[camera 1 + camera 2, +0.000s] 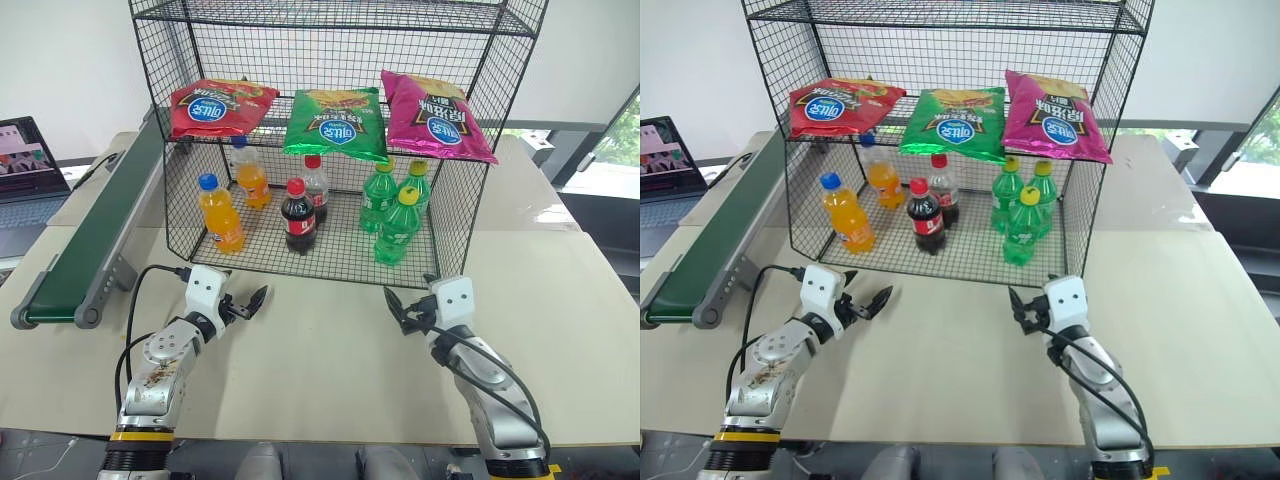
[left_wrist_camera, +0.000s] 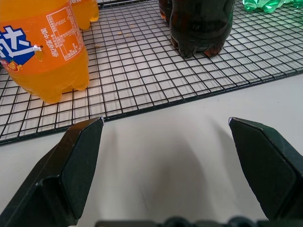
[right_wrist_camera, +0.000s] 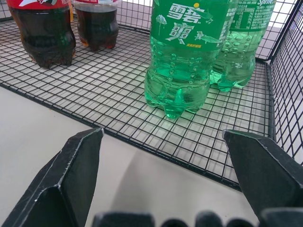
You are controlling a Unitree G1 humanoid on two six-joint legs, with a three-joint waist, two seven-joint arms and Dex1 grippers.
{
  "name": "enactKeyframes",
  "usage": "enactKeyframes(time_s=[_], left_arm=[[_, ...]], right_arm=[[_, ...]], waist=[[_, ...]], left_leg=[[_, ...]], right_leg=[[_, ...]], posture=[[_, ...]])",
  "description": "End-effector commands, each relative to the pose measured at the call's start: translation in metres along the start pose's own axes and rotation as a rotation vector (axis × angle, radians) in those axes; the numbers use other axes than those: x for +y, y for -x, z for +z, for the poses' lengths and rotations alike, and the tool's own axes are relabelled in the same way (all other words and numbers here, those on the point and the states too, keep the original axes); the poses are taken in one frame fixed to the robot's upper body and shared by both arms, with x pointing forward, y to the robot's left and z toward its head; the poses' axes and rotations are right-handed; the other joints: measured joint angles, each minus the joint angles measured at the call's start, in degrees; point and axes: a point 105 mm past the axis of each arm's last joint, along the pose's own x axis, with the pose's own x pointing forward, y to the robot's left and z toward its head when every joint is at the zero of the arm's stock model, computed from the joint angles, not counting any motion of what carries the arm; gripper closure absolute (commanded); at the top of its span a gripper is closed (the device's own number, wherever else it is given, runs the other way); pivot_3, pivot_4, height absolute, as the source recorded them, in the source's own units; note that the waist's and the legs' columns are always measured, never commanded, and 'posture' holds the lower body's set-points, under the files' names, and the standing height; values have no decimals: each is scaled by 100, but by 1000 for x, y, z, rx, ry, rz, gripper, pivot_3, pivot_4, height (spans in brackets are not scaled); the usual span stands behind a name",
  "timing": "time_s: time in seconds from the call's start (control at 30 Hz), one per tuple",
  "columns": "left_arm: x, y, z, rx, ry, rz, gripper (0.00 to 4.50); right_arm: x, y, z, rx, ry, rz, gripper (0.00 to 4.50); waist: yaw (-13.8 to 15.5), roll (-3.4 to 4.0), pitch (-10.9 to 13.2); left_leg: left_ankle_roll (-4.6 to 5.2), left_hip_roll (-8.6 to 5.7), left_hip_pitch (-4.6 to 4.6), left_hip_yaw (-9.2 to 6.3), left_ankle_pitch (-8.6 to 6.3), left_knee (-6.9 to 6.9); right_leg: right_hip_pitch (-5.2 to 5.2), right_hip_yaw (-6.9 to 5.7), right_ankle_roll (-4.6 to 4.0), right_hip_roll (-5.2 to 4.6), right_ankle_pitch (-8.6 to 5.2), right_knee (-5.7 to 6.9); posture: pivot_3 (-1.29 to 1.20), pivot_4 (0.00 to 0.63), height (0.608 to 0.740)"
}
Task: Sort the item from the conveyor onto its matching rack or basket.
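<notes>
Left eye view, red chip bag [image 1: 220,106] on rack [image 1: 330,150] shelf, both jaws released, empty

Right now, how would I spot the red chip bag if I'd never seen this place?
Find the tall black wire rack on the table. On its middle shelf three chip bags lie in a row, above the drink bottles. The red chip bag is the one at the end nearest the green conveyor; it has a blue oval logo, while its neighbours are a green bag and a pink bag.
</notes>
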Motion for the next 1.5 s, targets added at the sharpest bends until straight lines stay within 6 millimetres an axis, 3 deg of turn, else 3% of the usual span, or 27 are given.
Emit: enactKeyframes(time_s=[0.03, 0.43, 1.5], left_arm=[[3, 1, 12, -43, -20, -3, 0], [-2, 13, 14, -79, 50, -69, 0], [2, 10, 19, -90, 43, -63, 0]], right_arm=[[-2, 1, 15, -57, 15, -2, 38], [4, 8, 18, -59, 21, 29, 38], [7, 4, 19, -60, 17, 19, 38]], waist=[[0, 0, 0], [-1, 0, 0], [-2, 0, 0]], left_leg=[[0, 0, 0, 0, 0, 0], [0, 0, 0, 0, 0, 1], [0, 0, 1, 0, 0, 0]], right_leg=[[0, 0, 0, 0, 0, 0], [0, 0, 0, 0, 0, 1], [0, 0, 0, 0, 0, 0]], posture=[[0, 150, 740], [0, 150, 740], [0, 150, 740]])
